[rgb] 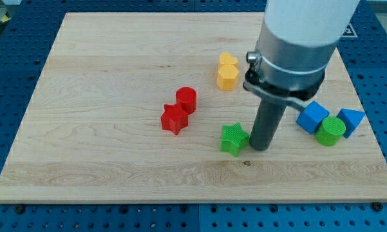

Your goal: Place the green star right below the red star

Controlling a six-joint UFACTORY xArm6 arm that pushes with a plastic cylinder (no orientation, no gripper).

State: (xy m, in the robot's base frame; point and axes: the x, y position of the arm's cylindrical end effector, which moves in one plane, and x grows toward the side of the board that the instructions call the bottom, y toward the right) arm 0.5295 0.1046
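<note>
The green star [233, 138] lies on the wooden board [103, 96], right of centre and low in the view. The red star [174, 119] lies to its left and a little higher, touching the red cylinder [187, 99] at its upper right. My tip [260, 148] stands right beside the green star's right side, touching it or nearly so. The green star sits to the lower right of the red star, about a block and a half away.
Two yellow blocks [227, 71] stand close together above the green star. At the view's right lie a blue cube [312, 117], a green cylinder [331, 131] and a blue triangle [352, 120]. The arm's wide white body [302, 32] hides the board's upper right.
</note>
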